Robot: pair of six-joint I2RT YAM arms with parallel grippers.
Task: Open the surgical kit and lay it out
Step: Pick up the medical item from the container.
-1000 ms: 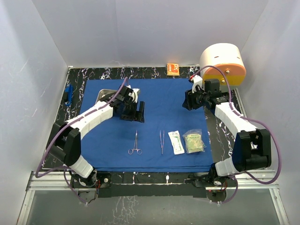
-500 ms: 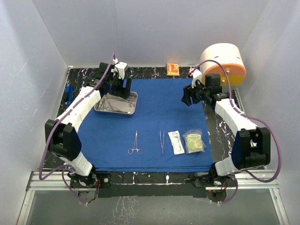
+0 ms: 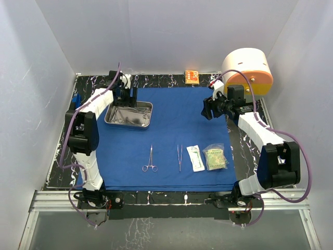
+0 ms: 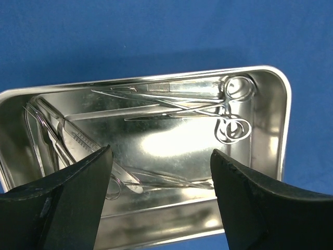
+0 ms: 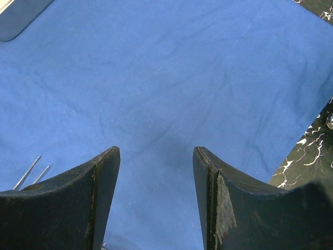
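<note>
The surgical kit lies spread out: a royal-blue cloth (image 3: pixel 171 130) covers the table. At the cloth's far left a steel tray (image 3: pixel 148 115) holds several slim instruments, among them ring-handled forceps (image 4: pixel 229 109). My left gripper (image 3: pixel 128 100) hangs open over the tray's (image 4: pixel 270 73) far edge, nothing between its fingers (image 4: pixel 78 182). Near the front lie forceps (image 3: pixel 150 159), tweezers (image 3: pixel 179 157), a white packet (image 3: pixel 195 158) and a greenish packet (image 3: pixel 215 157). My right gripper (image 3: pixel 207 110) stands open above bare cloth (image 5: pixel 171 78) at the right, holding nothing.
A big cream-and-orange cylinder (image 3: pixel 248 70) stands at the back right, close behind my right arm. A small orange box (image 3: pixel 191 77) sits at the back edge. A blue object (image 3: pixel 76 104) lies at the left border. White walls enclose three sides.
My left arm has swung from the cloth's middle back to the far left, over the tray. My right gripper has opened wider and barely shifted.
</note>
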